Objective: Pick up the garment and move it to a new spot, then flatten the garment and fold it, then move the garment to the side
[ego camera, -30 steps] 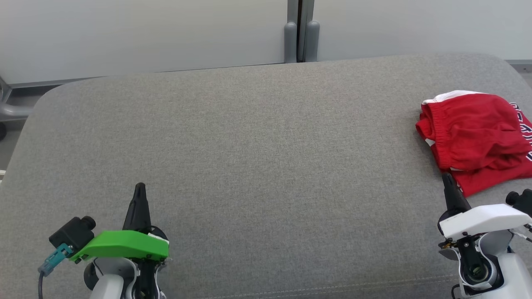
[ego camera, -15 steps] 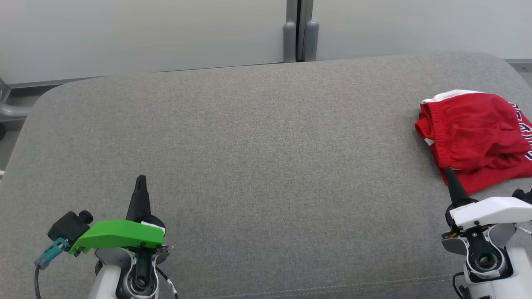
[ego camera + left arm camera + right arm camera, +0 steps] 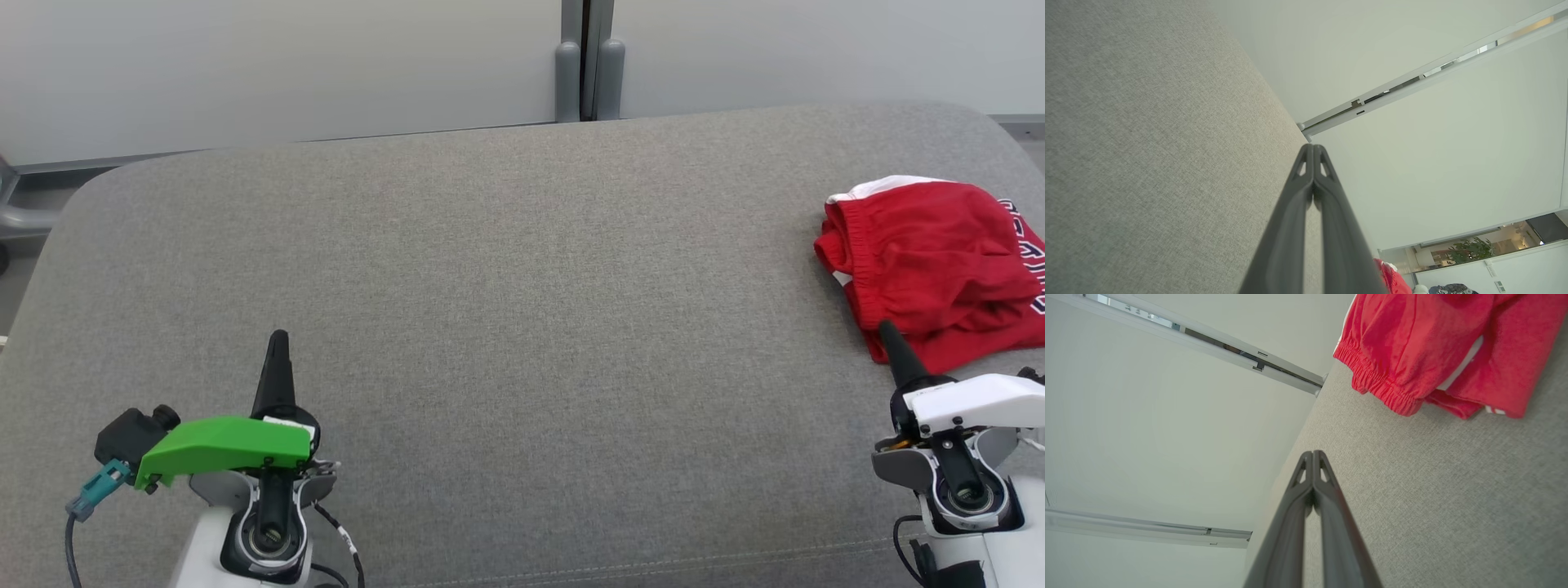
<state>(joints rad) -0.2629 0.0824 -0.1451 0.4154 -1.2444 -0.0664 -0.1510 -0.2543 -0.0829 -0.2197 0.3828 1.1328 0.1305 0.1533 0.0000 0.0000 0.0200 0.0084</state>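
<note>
The garment [image 3: 931, 269] is red with white trim and dark lettering, bunched at the right end of the grey cushion [image 3: 506, 286]. The right wrist view shows its elastic hem [image 3: 1384, 390] and red folds [image 3: 1433, 343] ahead of the fingers. My right gripper [image 3: 884, 328] is shut and empty, its tip over the garment's near edge. In its own view the right gripper [image 3: 1312, 454] has both fingers pressed together. At the lower left my left gripper [image 3: 278, 336] is shut with nothing in it, far from the garment. The left gripper [image 3: 1312, 147] shows both tips together.
A pale wall with a grey vertical post [image 3: 589, 61] runs behind the cushion. The cushion's rounded left corner [image 3: 90, 192] drops to the floor. A sliver of red cloth [image 3: 1392, 279] peeks past the left fingers.
Both grippers have moved a little forward over the cushion. The right fingertip now overlaps the garment's near edge. Both stay shut.
</note>
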